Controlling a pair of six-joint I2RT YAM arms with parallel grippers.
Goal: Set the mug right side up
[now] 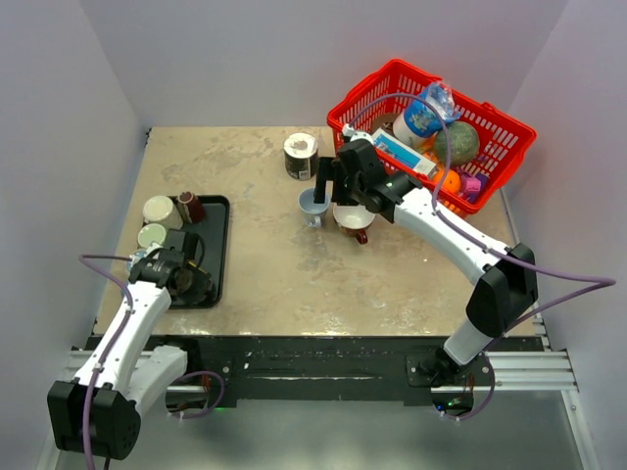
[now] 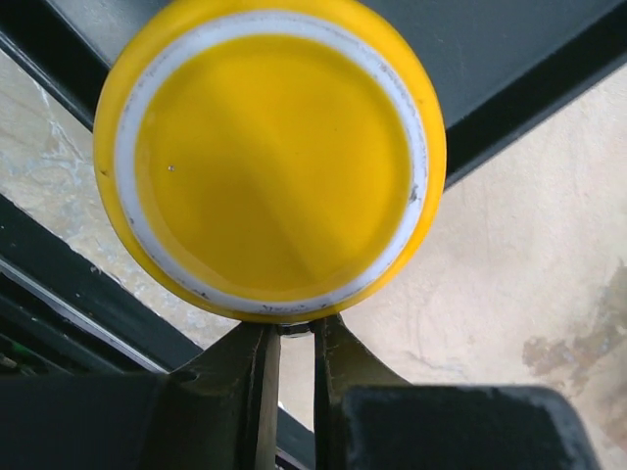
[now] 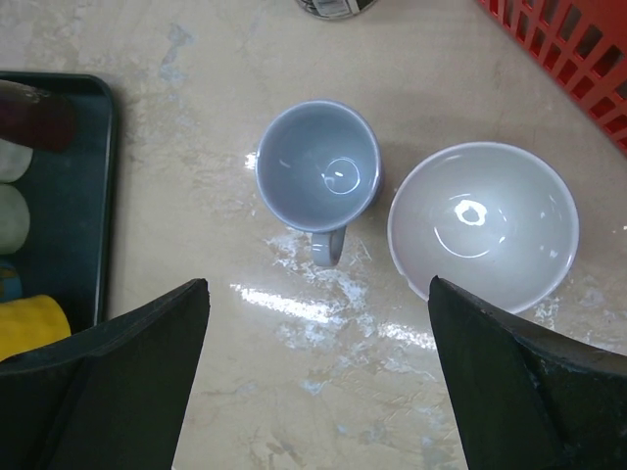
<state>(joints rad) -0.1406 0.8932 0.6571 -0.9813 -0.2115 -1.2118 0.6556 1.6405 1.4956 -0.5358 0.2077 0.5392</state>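
Mug (image 1: 313,204) stands right side up near the middle of the table (image 1: 294,284), its mouth open to the ceiling. In the right wrist view you look straight down into the blue-grey mug (image 3: 318,176): the inside is bare and its handle points toward the near edge. Just to its right sits a dark red cup with a white inside (image 1: 351,217), also mouth up. The two are close, but you can see a thin strip of tabletop between them in the wrist view, where the cup (image 3: 483,223) shows a glossy inside.

Your right gripper (image 1: 333,191) hangs above the mug with its jaws spread wide. From the wrist camera the right gripper (image 3: 318,392) has nothing between its fingers, and mug and cup both show in the gap below.

Your left gripper (image 1: 191,279) is low over the near end of the black tray (image 1: 217,245) at the left of the table. Its own camera shows the left gripper (image 2: 289,338) with the fingers drawn nearly together, only a narrow slit between them. Their tips sit at the edge of a round yellow disc with a white ring (image 2: 269,157). You cannot tell whether they pinch it.

A red basket (image 1: 490,122) full of items stands at the far right corner, and a small can (image 1: 300,155) stands just beyond the mug.
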